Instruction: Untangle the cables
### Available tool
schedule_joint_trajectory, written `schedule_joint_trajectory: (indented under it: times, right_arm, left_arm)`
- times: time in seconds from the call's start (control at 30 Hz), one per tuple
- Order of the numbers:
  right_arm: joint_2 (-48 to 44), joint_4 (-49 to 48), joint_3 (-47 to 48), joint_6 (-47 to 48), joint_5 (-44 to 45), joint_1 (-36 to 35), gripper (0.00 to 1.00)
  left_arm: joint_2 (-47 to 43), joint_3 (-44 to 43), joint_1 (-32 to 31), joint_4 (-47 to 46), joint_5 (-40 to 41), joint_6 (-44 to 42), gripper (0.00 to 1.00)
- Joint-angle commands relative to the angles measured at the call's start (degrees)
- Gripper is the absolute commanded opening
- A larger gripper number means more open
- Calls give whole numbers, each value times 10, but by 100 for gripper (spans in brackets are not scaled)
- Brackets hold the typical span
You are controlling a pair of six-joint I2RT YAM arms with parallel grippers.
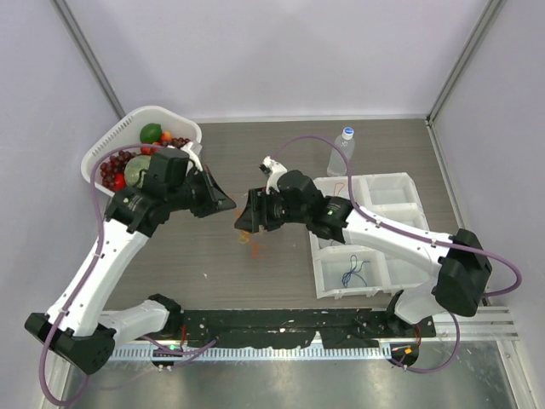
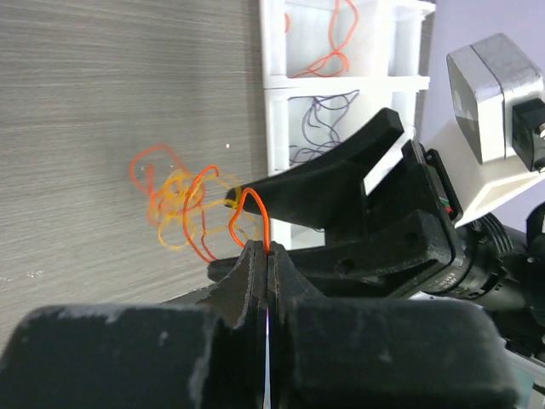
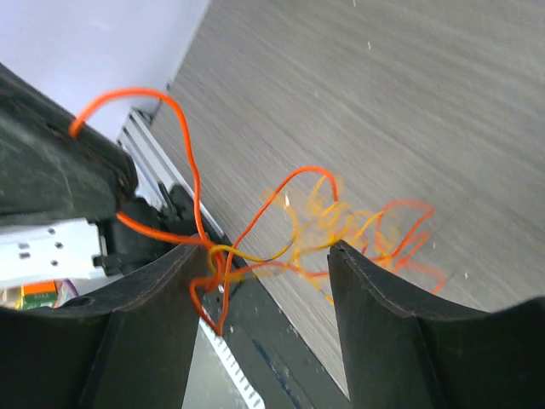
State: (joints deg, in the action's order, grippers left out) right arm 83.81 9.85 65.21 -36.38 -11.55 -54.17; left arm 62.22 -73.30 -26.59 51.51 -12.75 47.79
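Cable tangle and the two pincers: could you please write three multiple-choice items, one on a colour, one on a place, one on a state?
1. The sorted cable in the tray's near-left compartment is: A. blue; B. green; C. white.
2. The tangle is: A. in that tray; B. over the table, between the arms; C. behind the arm bases.
3. The left pincer is: A. wide open; B. shut on an orange cable; C. shut on nothing.

1 A: blue loops show there.
2 B: it sits left of the tray, at the open right pincer.
3 B: an orange loop rises from the closed fingers.
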Motion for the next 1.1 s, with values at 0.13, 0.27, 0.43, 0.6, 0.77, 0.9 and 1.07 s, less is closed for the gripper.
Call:
schedule_joint_trajectory:
  times: [0.13,0.27,0.43,0.6,0.77,0.9,1.07]
  right_arm:
    - [-29,-95,26,-21,103,-20,51]
    - [-27,-178,-38,-68,114,-21,34]
    - [34,-190,-100,-110,127,-21,21]
    - [58,-155,-125,-113,136,-20,21]
    - [32,-59,-110,-62,144,-13,36]
    - [-63,2,-96,-15,163,-13,52]
    - [-117,69,-17,67,97,-13,68]
  left_arm:
    - [19,-122,2,71,-48,-18,0]
    - [32,-172,1,76,-66,-17,0]
    - [57,-296,2,79,-71,-15,0]
    - [83,-403,1,84,-61,-13,0]
    - [90,-410,1,88,-40,-24,0]
    - [92,-392,1,84,-34,-29,0]
    - [92,-380,1,73,-27,-31,0]
